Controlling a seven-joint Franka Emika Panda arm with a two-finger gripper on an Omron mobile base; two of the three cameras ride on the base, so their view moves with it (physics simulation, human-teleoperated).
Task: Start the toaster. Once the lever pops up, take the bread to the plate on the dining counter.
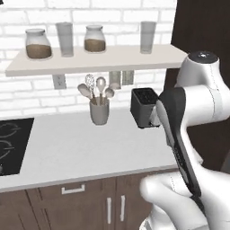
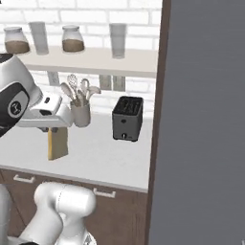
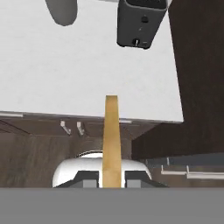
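Note:
My gripper (image 2: 56, 128) is shut on the bread (image 2: 57, 143), a pale tan slice that hangs upright below the hand, above the white worktop (image 2: 100, 158). In the hand view the bread (image 3: 111, 135) shows edge-on between the fingertips (image 3: 89, 178), over the worktop's front edge. The dark toaster (image 2: 127, 118) stands at the back right of the worktop, well right of the bread, with its slots on top and a pale knob low on its front. It also appears as the toaster (image 1: 144, 107) and the toaster (image 3: 140, 24). The plate and the dining counter are out of view.
A grey cup of utensils (image 1: 99, 110) stands left of the toaster. Above it a shelf (image 1: 103, 60) carries jars and glasses. A black cooktop (image 1: 11, 143) lies at the far left. A tall dark panel (image 2: 206, 119) bounds the worktop on the right.

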